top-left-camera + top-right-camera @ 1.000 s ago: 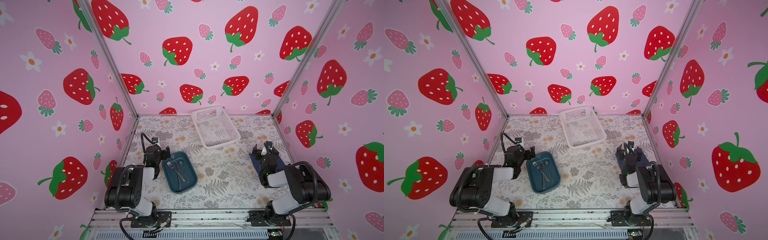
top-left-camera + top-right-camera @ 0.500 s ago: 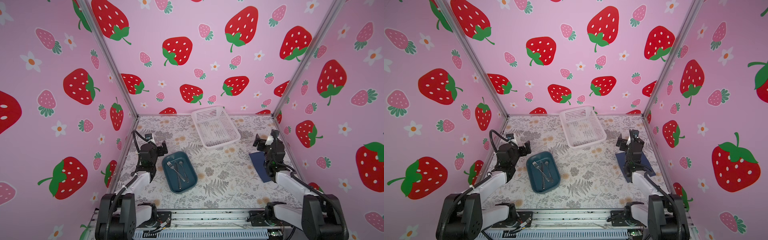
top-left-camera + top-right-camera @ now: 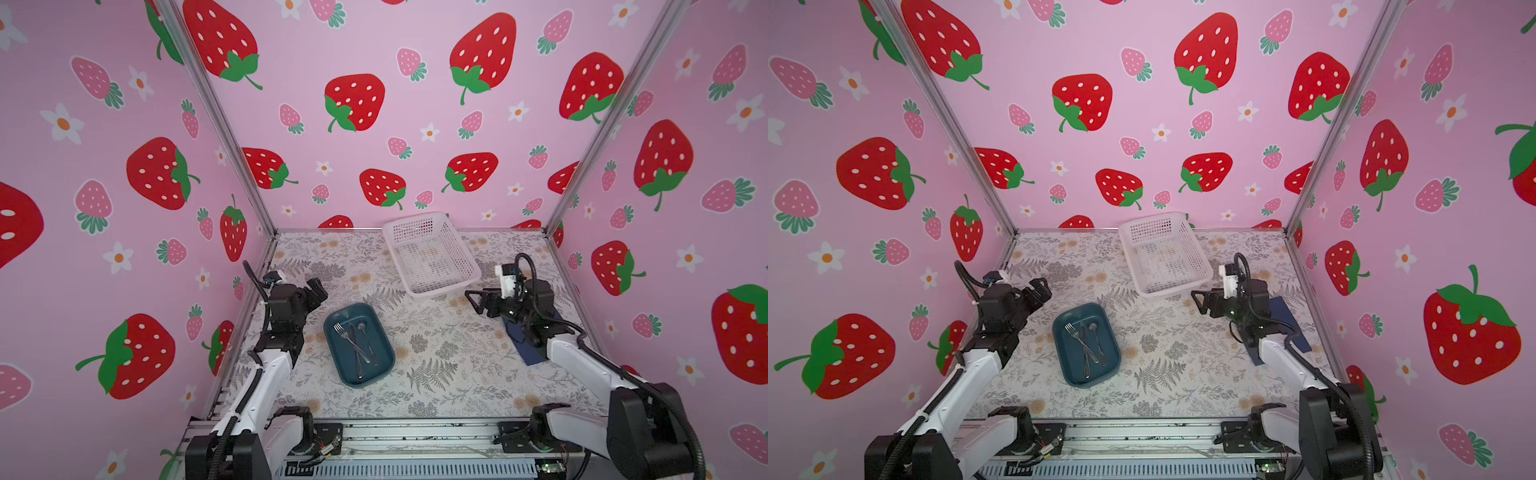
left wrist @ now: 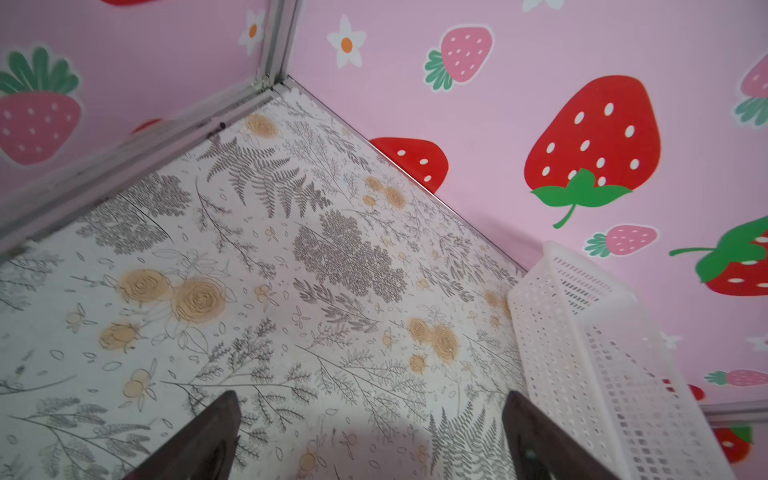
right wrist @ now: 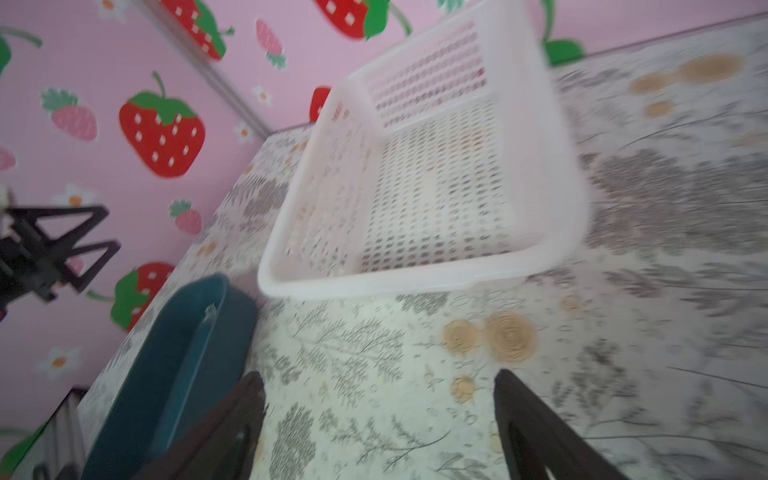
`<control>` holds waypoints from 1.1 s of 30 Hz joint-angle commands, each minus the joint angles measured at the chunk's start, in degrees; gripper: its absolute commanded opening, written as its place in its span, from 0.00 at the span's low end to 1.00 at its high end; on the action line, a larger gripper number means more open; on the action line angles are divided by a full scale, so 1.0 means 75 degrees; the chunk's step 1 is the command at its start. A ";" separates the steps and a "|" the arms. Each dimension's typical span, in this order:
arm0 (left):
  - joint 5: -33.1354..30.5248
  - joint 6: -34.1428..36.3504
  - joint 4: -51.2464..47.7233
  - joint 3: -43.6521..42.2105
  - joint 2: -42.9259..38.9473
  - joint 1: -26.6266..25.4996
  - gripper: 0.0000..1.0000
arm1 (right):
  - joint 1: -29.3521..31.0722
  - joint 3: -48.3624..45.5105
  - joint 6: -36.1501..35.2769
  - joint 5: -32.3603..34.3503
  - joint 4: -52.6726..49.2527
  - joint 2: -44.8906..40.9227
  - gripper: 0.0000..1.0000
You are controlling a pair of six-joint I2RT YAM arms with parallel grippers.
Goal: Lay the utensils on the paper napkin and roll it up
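Note:
The utensils (image 3: 357, 343), a silver fork, spoon and knife, lie crossed in a teal tray (image 3: 333, 353) left of the table's middle in both top views (image 3: 1086, 345). The paper napkin (image 3: 530, 353), dark navy, lies flat at the right edge, partly hidden under my right arm (image 3: 1287, 316). My left gripper (image 3: 318, 289) hangs open and empty just left of the tray's far end. My right gripper (image 3: 473, 302) points toward the middle, open and empty, off the napkin's far-left corner. In the right wrist view the fork's tines (image 5: 210, 311) show above the tray rim (image 5: 178, 365).
A white perforated basket (image 3: 440, 291) stands at the back, right of centre, close to my right gripper (image 5: 378, 376). It is well to the right of my left gripper (image 4: 370, 399). Pink strawberry walls close three sides of the floral table.
Both arms have raised their grippers higher over the table. The right gripper has swung left, off the napkin toward the middle. The left gripper has turned toward the back wall.

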 commanded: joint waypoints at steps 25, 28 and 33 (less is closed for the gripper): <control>0.0374 0.0609 -0.4329 0.2167 -0.0864 0.0027 0.99 | 0.5017 0.1775 0.4897 0.1262 0.1485 0.4081 0.58; 0.0328 0.0830 -0.4490 0.2259 -0.0829 0.0027 0.99 | 0.5136 0.1977 0.5041 0.1356 0.1563 0.4287 0.58; 0.0497 0.0745 -0.4617 0.2106 -0.0652 0.0018 0.99 | 0.5286 0.2467 0.5422 0.1151 0.1832 0.4839 0.56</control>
